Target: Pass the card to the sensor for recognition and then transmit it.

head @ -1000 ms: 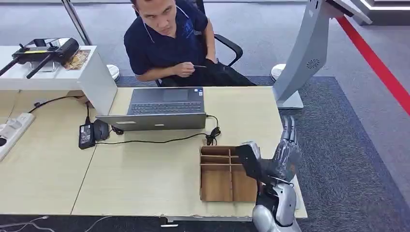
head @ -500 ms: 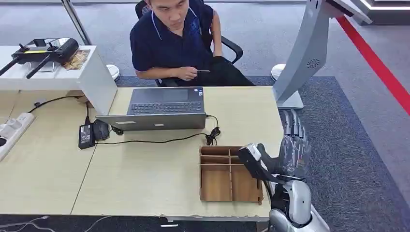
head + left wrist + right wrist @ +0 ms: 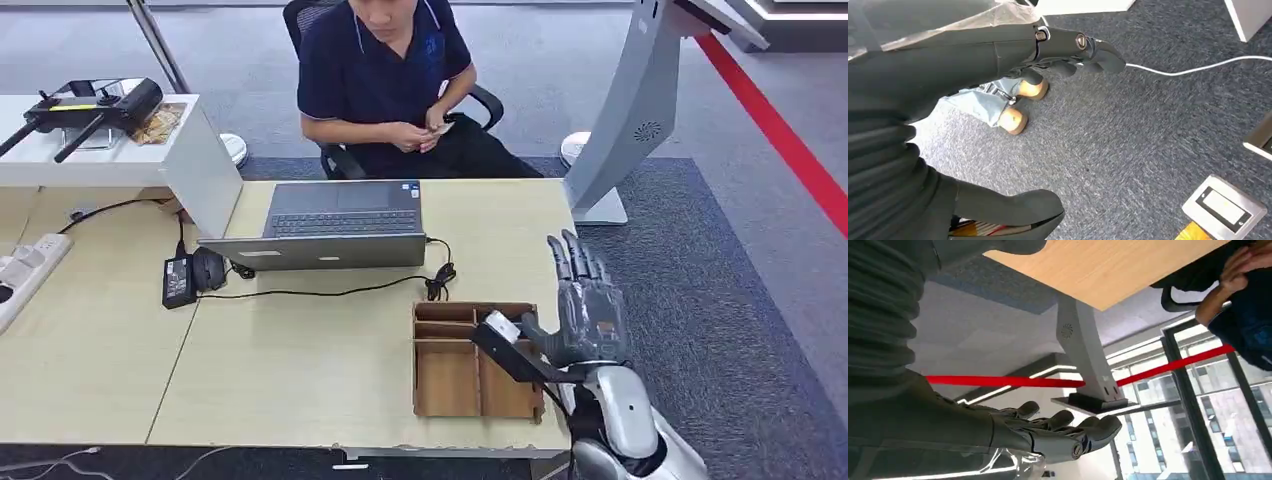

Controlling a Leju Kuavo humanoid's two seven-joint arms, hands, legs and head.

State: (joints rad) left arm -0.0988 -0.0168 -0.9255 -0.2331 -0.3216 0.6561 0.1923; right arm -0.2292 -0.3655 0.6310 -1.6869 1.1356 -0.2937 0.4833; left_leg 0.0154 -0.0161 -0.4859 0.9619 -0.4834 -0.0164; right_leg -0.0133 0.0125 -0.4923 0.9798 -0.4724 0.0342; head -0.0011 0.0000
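A seated person point(image 3: 385, 75) behind the desk holds a small pale card point(image 3: 440, 126) in both hands, near the lap. My right hand point(image 3: 583, 300) hovers at the desk's right edge, fingers straight and spread, thumb point(image 3: 505, 345) reaching over the wooden divided tray point(image 3: 447, 380). It holds nothing. In the right wrist view the same hand point(image 3: 1058, 435) is stretched out, with the person's hands point(image 3: 1245, 265) far off. My left hand point(image 3: 1068, 50) hangs over grey carpet, its fingers loosely extended and holding nothing.
An open laptop point(image 3: 340, 225) sits mid-desk with a black cable point(image 3: 330, 292) running to a power brick point(image 3: 178, 280). A grey kiosk stand point(image 3: 635, 110) rises just right of the desk. A white box point(image 3: 110, 150) with a black device stands at the left. A floor socket plate point(image 3: 1223, 207) lies in the carpet.
My right hand turned from edge-on to back-up and shifted slightly toward the tray. The person slid right in the chair and brought both hands together on the card.
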